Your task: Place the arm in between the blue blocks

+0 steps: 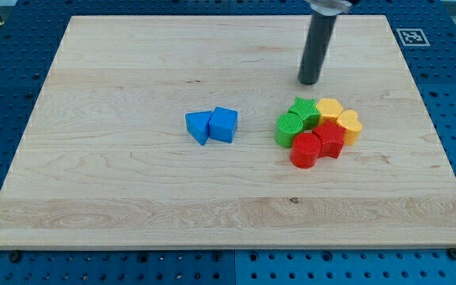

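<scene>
Two blue blocks lie touching near the board's middle: a blue triangular block [199, 126] on the left and a blue cube-like block [223, 124] on the right. My tip [309, 81] is the lower end of the dark rod at the view's upper right. It stands well to the right of and above the blue blocks, just above the cluster of green, yellow and red blocks.
A tight cluster sits right of centre: a green cylinder [289, 128], a green block [303, 110], a yellow block [329, 108], a yellow block [348, 124], a red cylinder [305, 150] and a red block [330, 138]. The wooden board [117, 198] rests on a blue perforated table.
</scene>
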Motion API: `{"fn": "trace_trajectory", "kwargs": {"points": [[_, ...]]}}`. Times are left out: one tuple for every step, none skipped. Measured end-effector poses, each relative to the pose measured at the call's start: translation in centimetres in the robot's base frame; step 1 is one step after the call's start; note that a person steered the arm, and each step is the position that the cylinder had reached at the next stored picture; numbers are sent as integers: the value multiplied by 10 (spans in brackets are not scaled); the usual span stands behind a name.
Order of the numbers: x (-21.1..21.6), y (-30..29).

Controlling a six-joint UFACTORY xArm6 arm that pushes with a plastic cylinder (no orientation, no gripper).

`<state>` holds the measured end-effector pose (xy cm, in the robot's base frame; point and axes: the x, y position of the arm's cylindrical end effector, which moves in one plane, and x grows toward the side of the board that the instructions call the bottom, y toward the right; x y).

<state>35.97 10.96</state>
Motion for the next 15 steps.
{"fn": "trace_trajectory", "kwargs": {"points": [[0,-35],[0,-50],[22,-59],[30,-80],[30,-100],[43,-112],[47,-117],[53,-117],[71,-116],[71,-116],[85,-110],[96,-107],[100,-107],[104,-125],[104,-140]]}}
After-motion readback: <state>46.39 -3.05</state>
